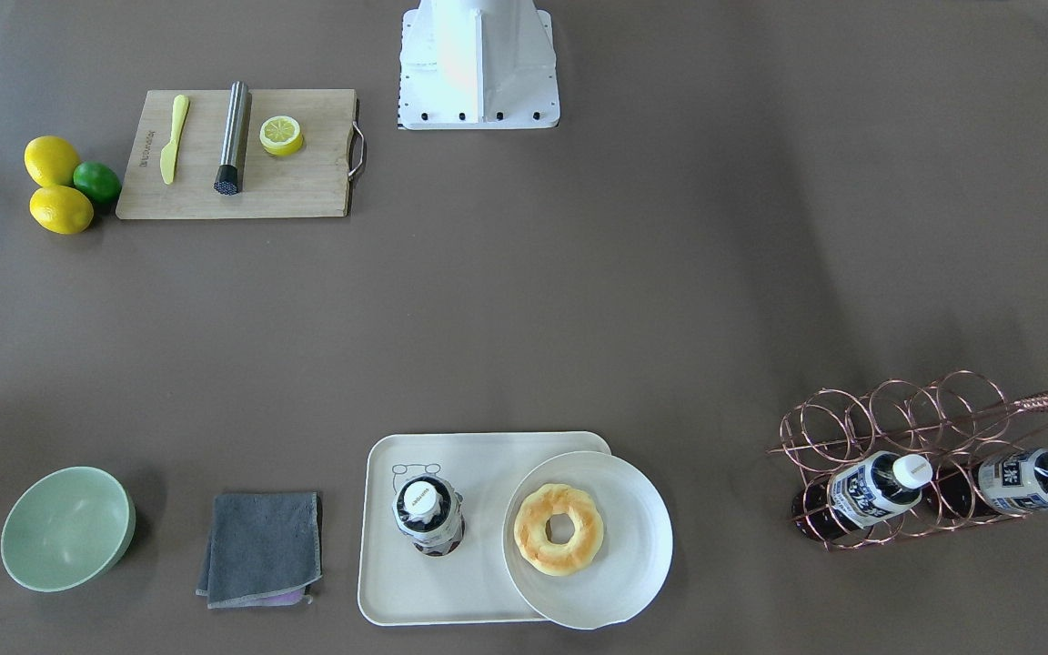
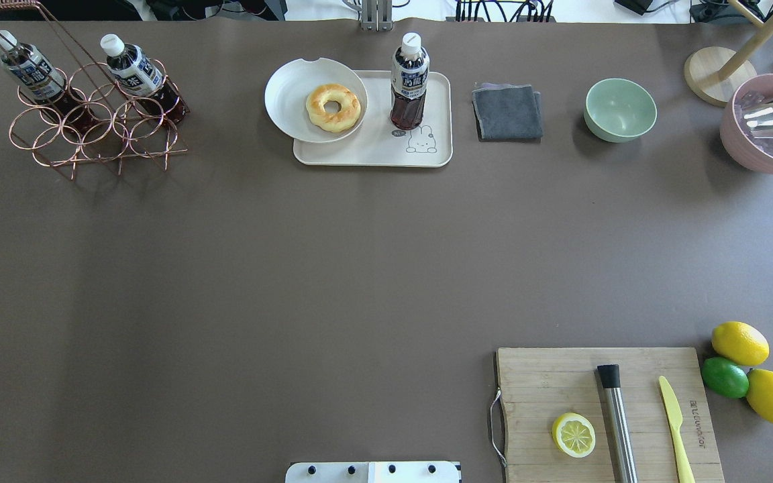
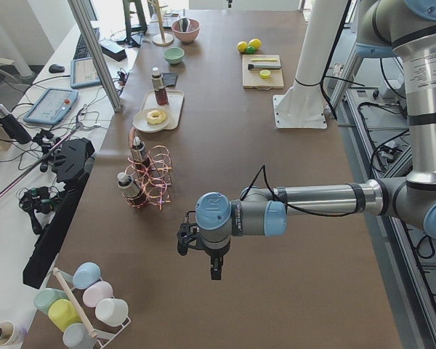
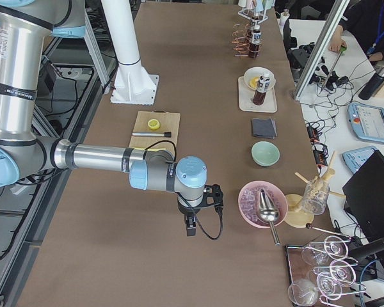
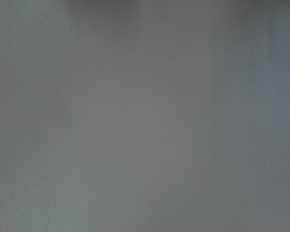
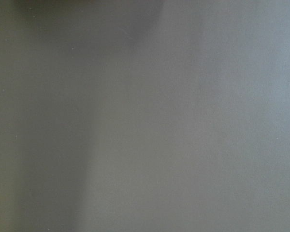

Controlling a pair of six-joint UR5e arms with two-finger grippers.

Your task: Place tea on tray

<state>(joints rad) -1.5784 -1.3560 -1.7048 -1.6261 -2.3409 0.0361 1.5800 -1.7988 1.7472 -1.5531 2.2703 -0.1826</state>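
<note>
Three tea bottles in all. Two spare bottles [image 2: 135, 70] lean in the one copper wire rack [image 2: 91, 134], well left of the tray [image 2: 373, 153]. The third, the tea [image 2: 409, 80], stands upright on the tray, just beside one white plate [image 2: 286, 94] that overhangs the tray's left end and holds one doughnut [image 2: 333, 107]. Right of the tray lie one grey cloth [image 2: 507, 112], then one green bowl [image 2: 620, 109]. The left claw [image 3: 215, 267] and right claw [image 4: 190, 226] hang over bare surface [image 2: 292, 268], far from the tray. Whether either is apart or together, I cannot tell.

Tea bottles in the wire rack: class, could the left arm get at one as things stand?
Probably yes: the rack stands on that arm's side, the bottles have capped ends sticking out uncovered, and the left gripper hangs over bare table nearby.
</note>
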